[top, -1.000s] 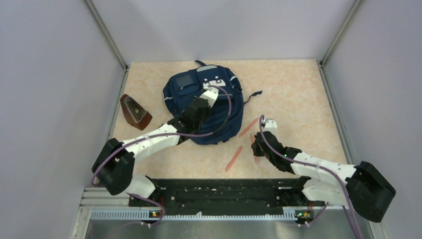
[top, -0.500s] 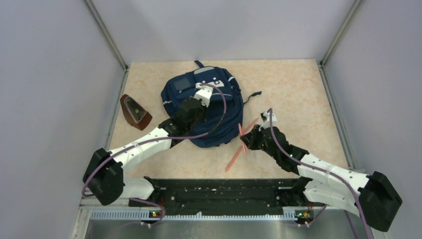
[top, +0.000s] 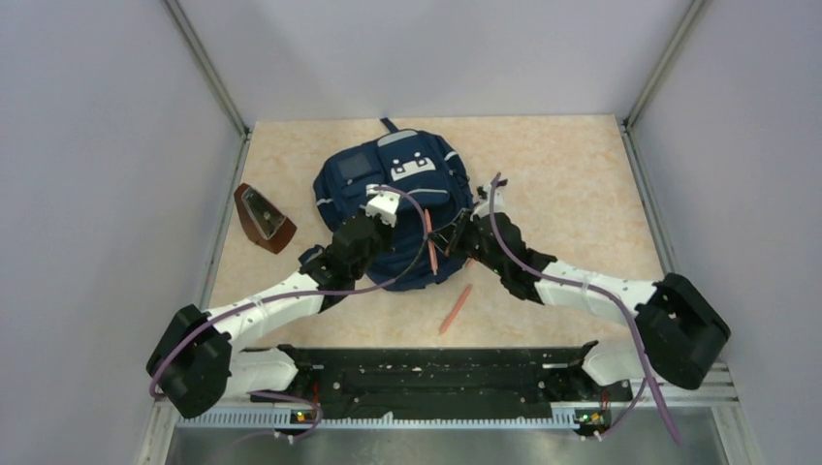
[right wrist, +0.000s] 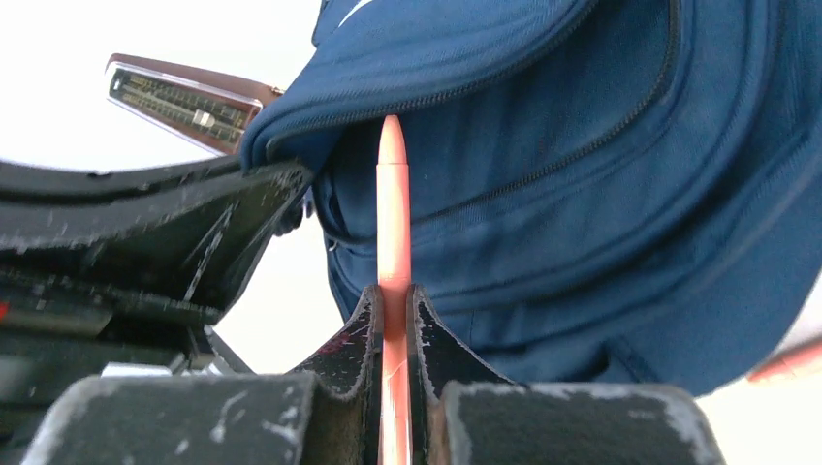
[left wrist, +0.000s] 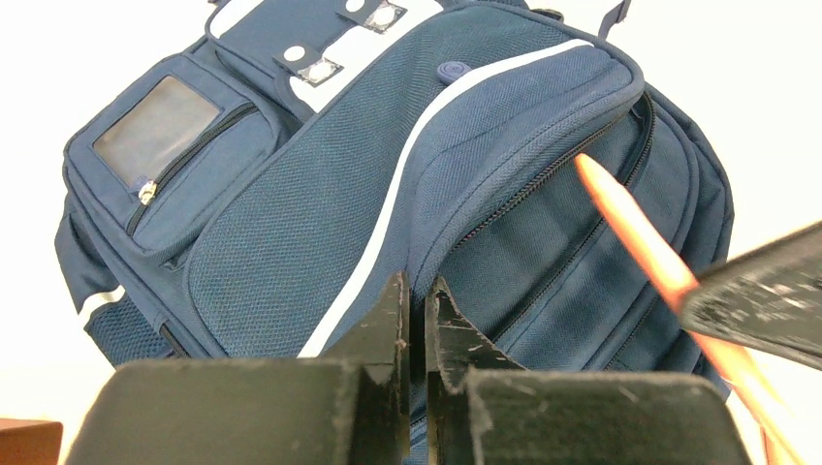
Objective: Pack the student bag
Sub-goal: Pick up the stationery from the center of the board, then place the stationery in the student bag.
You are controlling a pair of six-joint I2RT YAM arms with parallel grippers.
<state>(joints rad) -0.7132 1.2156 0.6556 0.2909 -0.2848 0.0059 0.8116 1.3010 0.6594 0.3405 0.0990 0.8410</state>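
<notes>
**Pencil at the pocket mouth, packing looks barely started**

The big navy blue fabric backpack (top: 417, 174) with grey strips and a white patch lies flat in the upper middle of the overhead view, on the beige marbled worktop (top: 582, 174). The left tool (left wrist: 415, 310) has its fingers pressed together on the edge of a front pocket flap. It's pinching the fabric and, as far as I can judge, holding the pocket mouth open. The right tool (right wrist: 395, 305) is pinching a thin salmon-orange pencil (right wrist: 393, 194), with the tip right at the dark gap under that flap. Touching or just inside, can't tell which.

Progress-wise I'd call it early. Nothing is visibly inside the bag, though the pockets hide whatever they hold. A second orange pencil (top: 455, 308) lies loose on the worktop below the bag, about centre frame. A brown wedge-shaped case (top: 264, 218) sits left of the bag near the left wall. My guess at what's left: push this pencil in, fetch the other bits, zip up.
</notes>
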